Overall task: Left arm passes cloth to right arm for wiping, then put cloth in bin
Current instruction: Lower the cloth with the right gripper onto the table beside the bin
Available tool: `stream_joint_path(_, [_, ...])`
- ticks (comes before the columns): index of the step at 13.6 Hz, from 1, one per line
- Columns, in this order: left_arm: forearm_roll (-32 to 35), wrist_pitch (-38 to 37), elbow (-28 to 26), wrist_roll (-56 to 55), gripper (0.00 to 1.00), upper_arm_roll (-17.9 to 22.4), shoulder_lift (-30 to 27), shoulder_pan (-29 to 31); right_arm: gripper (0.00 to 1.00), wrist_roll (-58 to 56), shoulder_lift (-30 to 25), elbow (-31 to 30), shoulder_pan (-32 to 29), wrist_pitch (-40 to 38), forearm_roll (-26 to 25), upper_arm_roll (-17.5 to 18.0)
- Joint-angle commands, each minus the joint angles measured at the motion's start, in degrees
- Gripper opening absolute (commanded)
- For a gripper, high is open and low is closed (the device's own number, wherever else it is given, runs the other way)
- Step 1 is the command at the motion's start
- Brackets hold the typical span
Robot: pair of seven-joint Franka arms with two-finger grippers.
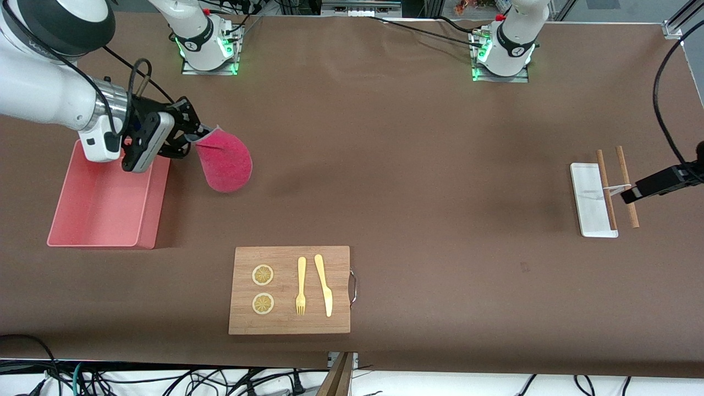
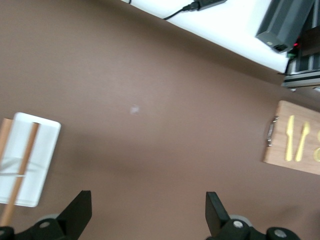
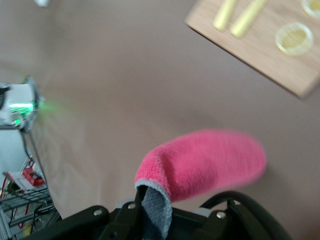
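The board (image 1: pixel 289 290) lies untouched. The right pincer (image 1: pixel 190 132), clenched on the cloth (image 1: pixel 224 161), hangs beside the bin (image 1: pixel 148 220); next, carry it over and release. The left pincer (image 1: pixel 628 193) is moving, released.

A wooden cutting board (image 1: pixel 290 290) with a metal handle (image 1: pixel 353 286) lay near the front camera's edge of the brown table (image 1: pixel 396 165). On it sat two lemon slices (image 1: pixel 263 289), a yellow fork (image 1: pixel 301 286) and a yellow knife (image 1: pixel 324 284). Toward the left arm's end was a small white tray (image 1: pixel 589 200), one wooden stick (image 1: pixel 606 189) across it and another (image 1: pixel 626 186) just beside it.
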Motion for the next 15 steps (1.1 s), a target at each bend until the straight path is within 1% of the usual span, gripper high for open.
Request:
stream_joint_path(1, [5.1, -3.8, -1.2, 2.1, 1.00, -0.5, -1.1, -0.4, 0.00, 11.1, -1.0, -1.9, -0.5, -0.1, -6.9, 0.3])
stream_joint_path(2, [6.4, -5.3, -2.4, 1.8, 1.00, 0.0, -2.2, -0.6, 0.00, 13.0, -0.9, -2.7, -0.5, 0.2, -7.9, 0.3])
stream_joint_path(3, [6.8, -6.6, -3.6, 2.2, 1.00, 3.4, -3.2, -2.5, 0.00, 15.6, -0.8, -3.5, -0.5, 0.5, -9.3, 0.3])
stream_joint_path(4, [7.1, -6.5, -4.7, 2.5, 1.00, 8.2, -3.5, -7.7, 0.00, 18.5, -0.7, -4.3, -0.5, 1.3, -11.2, 0.3])
stream_joint_path(5, [7.1, -6.4, -4.4, 2.6, 1.00, 13.5, -4.6, -12.6, 0.00, 21.3, -0.4, -5.1, -0.4, 2.0, -12.6, 0.5])
stream_joint_path(6, [7.2, -6.2, -5.0, 2.5, 1.00, 17.8, -6.3, -17.5, 0.00, 22.7, -0.1, -6.0, -0.4, 3.0, -13.5, 0.5])
stream_joint_path(7, [7.1, -6.7, -6.7, 2.7, 1.00, 22.1, -8.5, -21.6, 0.00, 23.4, 0.4, -7.2, -0.4, 4.4, -14.2, 0.5])
stream_joint_path(8, [5.6, -6.2, -9.7, 2.9, 1.00, 25.1, -10.5, -25.3, 0.00, 24.5, 0.5, -8.5, -0.3, 6.0, -15.2, 0.5])
stream_joint_path(9, [3.8, -6.2, -12.2, 3.9, 1.00, 27.0, -12.4, -28.2, 0.00, 26.7, 1.0, -10.0, -0.2, 8.1, -17.0, 0.6])
stream_joint_path(10, [3.3, -4.9, -15.4, 4.7, 1.00, 28.4, -14.3, -29.9, 0.00, 28.3, 1.3, -11.5, 0.0, 10.1, -19.4, 0.8])
stream_joint_path(11, [1.3, -2.0, -19.3, 5.6, 1.00, 29.6, -16.9, -30.7, 0.00, 28.7, 1.8, -13.2, 0.0, 12.3, -20.9, 0.8])
stream_joint_path(12, [-1.1, 0.9, -23.3, 7.8, 1.00, 32.7, -19.8, -33.2, 0.00, 28.8, 1.8, -15.0, 0.0, 14.8, -21.6, 0.8])
stream_joint_path(13, [-1.2, 1.0, -24.2, 9.5, 1.00, 34.7, -21.1, -36.0, 0.00, 28.8, 2.0, -16.6, 0.0, 17.3, -22.6, 0.8])
stream_joint_path(14, [-1.1, 0.1, -23.4, 8.8, 1.00, 34.6, -21.2, -36.9, 0.00, 28.8, 2.4, -17.9, 0.0, 19.7, -23.8, 0.8])
stream_joint_path(15, [-1.0, -1.6, -21.3, 8.8, 1.00, 34.2, -21.0, -36.8, 0.00, 28.8, 3.2, -18.6, 0.0, 21.8, -24.0, 0.8])
